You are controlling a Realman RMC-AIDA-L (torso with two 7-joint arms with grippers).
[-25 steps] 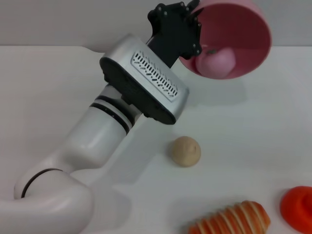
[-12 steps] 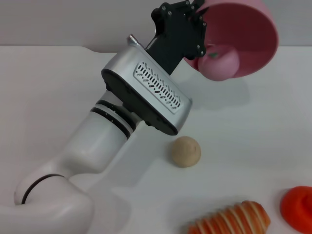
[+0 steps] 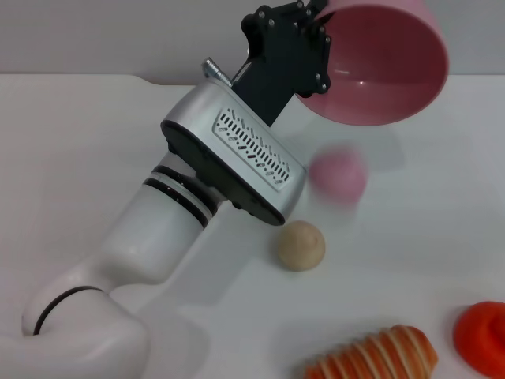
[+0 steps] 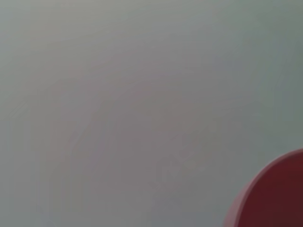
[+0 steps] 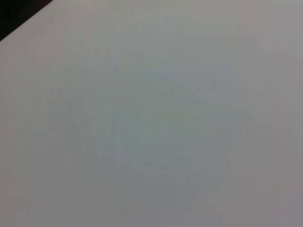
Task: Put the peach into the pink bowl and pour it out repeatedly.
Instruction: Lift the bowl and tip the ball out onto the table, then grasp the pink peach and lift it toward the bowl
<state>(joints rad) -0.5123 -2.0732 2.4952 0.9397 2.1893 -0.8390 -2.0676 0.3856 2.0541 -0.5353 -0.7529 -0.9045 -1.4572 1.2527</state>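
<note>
My left gripper [image 3: 319,43] is shut on the rim of the pink bowl [image 3: 387,67] and holds it raised and tipped toward me at the back of the table. The bowl is empty inside. Part of its rim also shows in the left wrist view [image 4: 274,194]. The peach [image 3: 338,175] is below the bowl, blurred in motion, falling toward the white table [image 3: 79,142]. My right gripper is out of view; its wrist view shows only bare table.
A beige ball with a nub [image 3: 301,245] lies just in front of the peach. A striped orange bread toy [image 3: 375,355] and a red-orange object [image 3: 483,335] lie at the front right. My left arm [image 3: 181,221] crosses the left half of the table.
The bowl has tipped further. The peach rolled to the rim, then dropped out of the bowl and is falling toward the table.
</note>
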